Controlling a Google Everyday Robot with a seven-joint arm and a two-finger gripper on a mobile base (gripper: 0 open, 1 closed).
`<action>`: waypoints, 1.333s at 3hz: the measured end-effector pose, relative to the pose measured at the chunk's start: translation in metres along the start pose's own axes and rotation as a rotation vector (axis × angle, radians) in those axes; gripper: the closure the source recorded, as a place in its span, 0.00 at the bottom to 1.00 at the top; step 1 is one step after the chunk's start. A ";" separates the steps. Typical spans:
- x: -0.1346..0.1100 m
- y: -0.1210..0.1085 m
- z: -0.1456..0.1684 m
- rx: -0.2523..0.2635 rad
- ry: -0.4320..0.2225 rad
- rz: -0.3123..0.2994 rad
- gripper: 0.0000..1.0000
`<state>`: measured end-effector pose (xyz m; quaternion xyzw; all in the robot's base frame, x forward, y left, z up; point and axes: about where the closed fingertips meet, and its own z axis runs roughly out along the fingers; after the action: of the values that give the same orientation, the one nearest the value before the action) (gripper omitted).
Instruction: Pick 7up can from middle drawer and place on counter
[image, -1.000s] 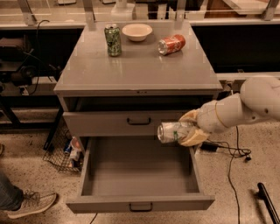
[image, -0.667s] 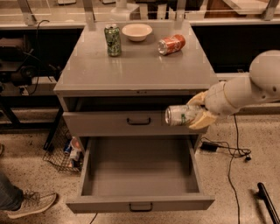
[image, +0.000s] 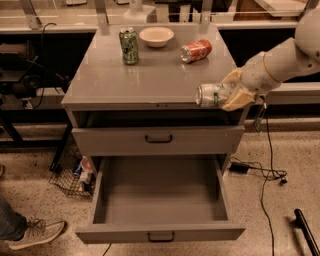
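Your hand (image: 229, 95) gripped the 7up can (image: 207, 95), can on its side, at the front right edge of the tabletop (image: 150, 80); contact with the surface could not be told. The middle drawer (image: 160, 197) stood pulled out below. A green can (image: 129, 46), bowl (image: 156, 36) and orange-red can (image: 196, 50) sat at the rear.

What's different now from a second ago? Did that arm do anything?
The gripper, holding the 7up can, rose from below the counter to the level of its front right edge. The green can, bowl, orange can and open middle drawer stayed put.
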<state>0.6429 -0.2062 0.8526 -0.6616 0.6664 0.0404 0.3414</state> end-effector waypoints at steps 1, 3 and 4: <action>-0.012 -0.040 0.006 -0.004 -0.038 0.002 1.00; -0.042 -0.100 0.012 0.018 -0.031 -0.016 1.00; -0.053 -0.109 0.040 -0.033 -0.030 -0.010 0.79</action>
<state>0.7526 -0.1542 0.8927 -0.6697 0.6571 0.0596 0.3407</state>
